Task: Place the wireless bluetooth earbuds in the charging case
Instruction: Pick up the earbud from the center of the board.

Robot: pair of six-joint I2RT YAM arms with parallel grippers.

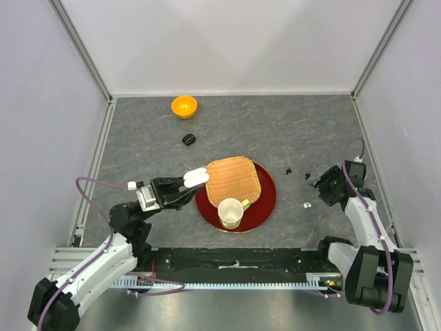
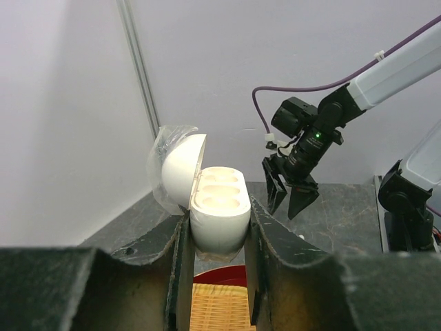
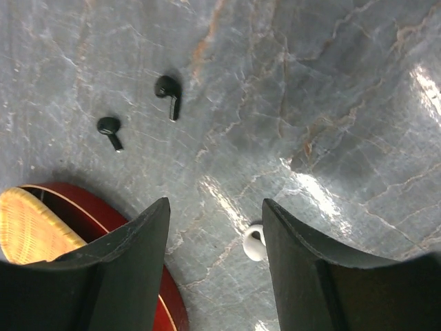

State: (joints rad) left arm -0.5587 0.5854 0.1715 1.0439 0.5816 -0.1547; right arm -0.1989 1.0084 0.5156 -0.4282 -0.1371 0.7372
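My left gripper (image 1: 187, 185) is shut on the white charging case (image 1: 196, 177) and holds it above the table left of the red plate. In the left wrist view the case (image 2: 219, 207) stands between my fingers with its lid open and its wells empty. My right gripper (image 1: 319, 185) is open and low over the table. Two black earbuds (image 3: 167, 88) (image 3: 108, 126) lie ahead of it. A white earbud (image 3: 253, 243) lies on the table just inside my right finger (image 3: 303, 255). In the top view this white bud (image 1: 306, 205) lies right of the plate.
A red plate (image 1: 264, 204) holds a woven mat (image 1: 233, 181) and a cream cup (image 1: 231, 212). A black case (image 1: 189, 139) and an orange bowl (image 1: 184, 106) lie at the back left. Walls enclose the table on three sides.
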